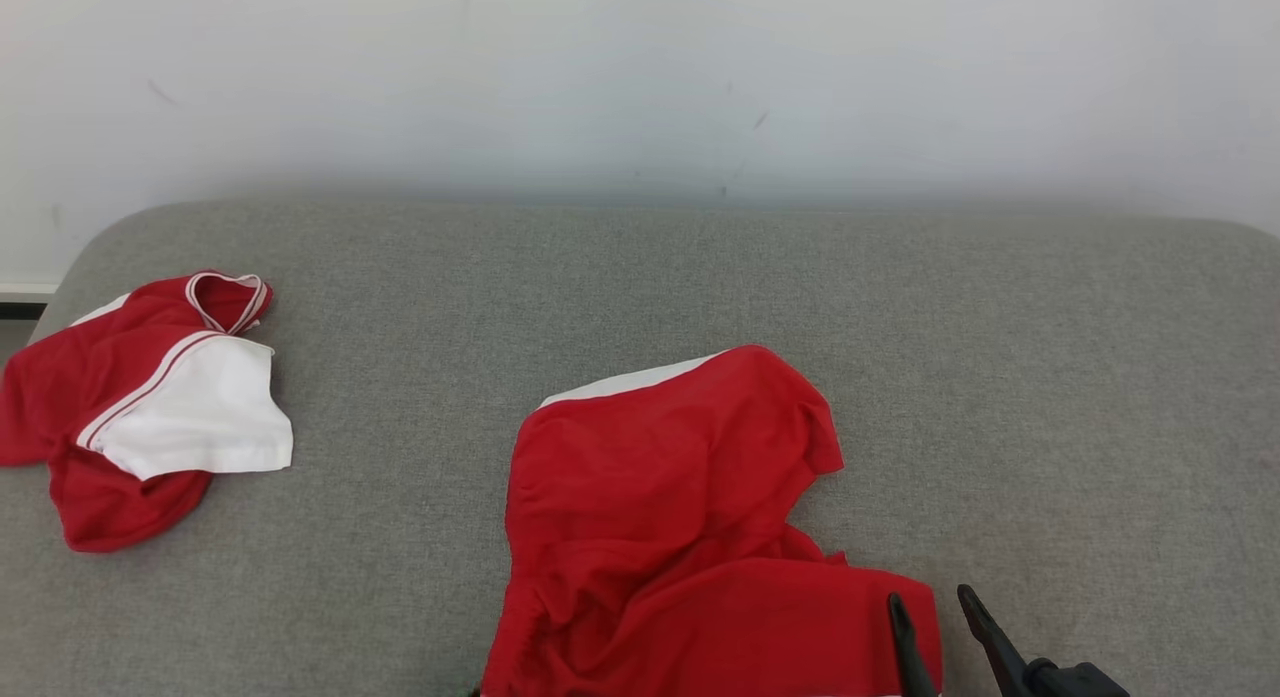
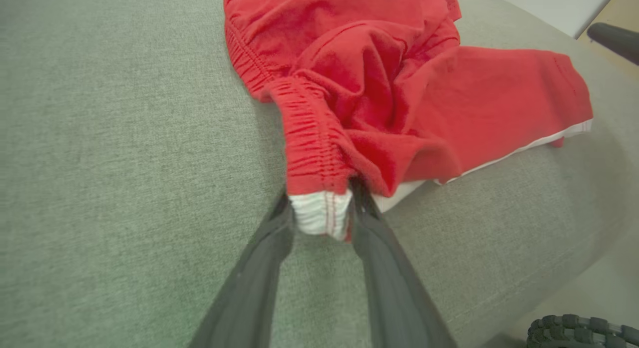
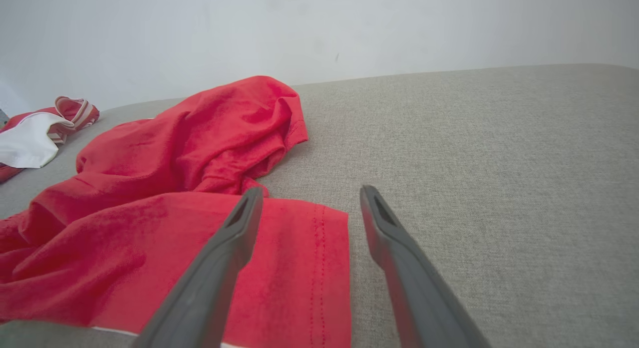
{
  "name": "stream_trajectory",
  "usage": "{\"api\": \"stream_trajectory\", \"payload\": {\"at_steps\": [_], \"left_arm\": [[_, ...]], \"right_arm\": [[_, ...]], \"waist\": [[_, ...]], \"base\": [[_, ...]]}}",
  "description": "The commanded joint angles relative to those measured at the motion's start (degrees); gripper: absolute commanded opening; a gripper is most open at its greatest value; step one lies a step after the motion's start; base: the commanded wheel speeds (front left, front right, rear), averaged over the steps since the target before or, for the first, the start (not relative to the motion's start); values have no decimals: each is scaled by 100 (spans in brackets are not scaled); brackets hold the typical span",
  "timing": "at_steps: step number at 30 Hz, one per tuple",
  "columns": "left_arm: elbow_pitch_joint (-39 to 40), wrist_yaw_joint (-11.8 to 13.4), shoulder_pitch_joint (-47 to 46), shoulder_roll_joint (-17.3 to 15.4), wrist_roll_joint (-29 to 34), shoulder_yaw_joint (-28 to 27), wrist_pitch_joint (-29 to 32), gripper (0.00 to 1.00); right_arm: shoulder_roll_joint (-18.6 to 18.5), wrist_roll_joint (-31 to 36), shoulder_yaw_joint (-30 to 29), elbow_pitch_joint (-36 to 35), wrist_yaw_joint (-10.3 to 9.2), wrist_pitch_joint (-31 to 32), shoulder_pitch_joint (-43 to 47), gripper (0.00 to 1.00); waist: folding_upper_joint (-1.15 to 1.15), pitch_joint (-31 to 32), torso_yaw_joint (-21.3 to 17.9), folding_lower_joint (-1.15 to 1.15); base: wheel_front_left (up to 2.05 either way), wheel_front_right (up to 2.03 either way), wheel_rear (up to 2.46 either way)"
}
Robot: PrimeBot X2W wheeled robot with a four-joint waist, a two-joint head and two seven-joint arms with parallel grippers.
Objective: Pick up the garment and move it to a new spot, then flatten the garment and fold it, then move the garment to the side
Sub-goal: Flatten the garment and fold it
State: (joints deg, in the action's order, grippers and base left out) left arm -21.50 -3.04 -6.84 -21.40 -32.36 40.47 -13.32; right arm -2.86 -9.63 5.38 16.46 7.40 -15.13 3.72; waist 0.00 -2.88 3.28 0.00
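The red garment point(image 1: 660, 497) lies crumpled at the near centre of the grey cushion point(image 1: 1050, 377). The left gripper point(image 2: 319, 204) is clamped on the garment's elastic waistband at its near-left corner, with white lining bunched between the fingers. The right gripper point(image 1: 929, 594) stands with fingers apart, straddling the stitched hem at the garment's near-right edge. A second red-and-white garment point(image 1: 150, 407) rests at the far left, well apart.

The left gripper point(image 2: 320, 200) pinches the garment point(image 2: 399, 88) at its waistband corner between 2 fingers. The right gripper point(image 1: 929, 594) straddles the garment's hem edge, fingers spread wide apart.
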Motion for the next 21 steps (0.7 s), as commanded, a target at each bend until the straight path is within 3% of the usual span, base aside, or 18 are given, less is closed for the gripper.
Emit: {"api": "stream_trajectory", "payload": {"at_steps": [1,13,21], "left_arm": [[25,22,142,24,-48,-35,-60,100],[400,77,485,-185,89,-102,-164,100],[163,45,361,-290,29,-179,-157,100]], "right_arm": [[-5,21,-6,13,18,-3,83,100],[-4,40,8,20,18,-3,164,100],[-3,76,21,32,18,-3,109,100]], "waist": [[0,34,26,0],[0,118,69,0],[0,66,-6,0]], "base": [[0,0,0],[0,0,0],[0,0,0]]}}
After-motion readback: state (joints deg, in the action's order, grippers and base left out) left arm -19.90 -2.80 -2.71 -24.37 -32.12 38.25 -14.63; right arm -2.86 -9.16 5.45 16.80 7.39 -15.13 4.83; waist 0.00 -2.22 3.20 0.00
